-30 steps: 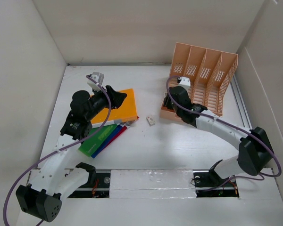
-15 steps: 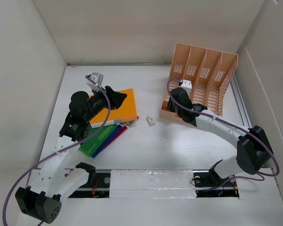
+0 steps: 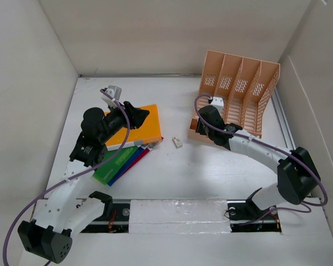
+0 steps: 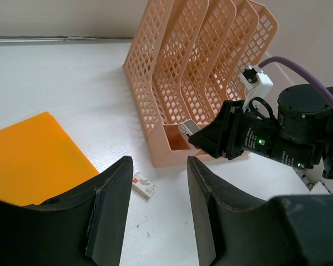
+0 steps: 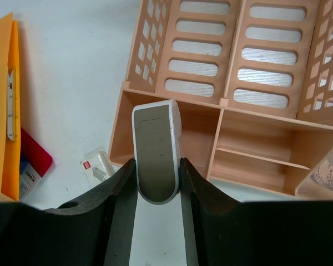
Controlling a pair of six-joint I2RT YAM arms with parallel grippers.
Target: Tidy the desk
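My right gripper [image 3: 197,123] is shut on a grey-and-white oblong object [image 5: 156,155] and holds it over the front left compartment of the peach slotted file rack [image 3: 240,91], which also shows in the right wrist view [image 5: 255,138]. My left gripper [image 3: 142,114] is open and empty above the orange folder [image 3: 139,128]. In the left wrist view its jaws [image 4: 158,166] stand apart over the white desk [image 3: 177,177]. A small white staple box [image 3: 177,142] lies on the desk between the folder and the rack.
Green, blue and red books [image 3: 121,160] lie fanned under the orange folder. White wall panels [image 3: 22,111] enclose the desk on the left, back and right. A taped strip [image 3: 177,210] runs along the near edge between the arm bases.
My right gripper has moved a little lower at the rack's front with the oblong object in it. The left arm has hardly moved.
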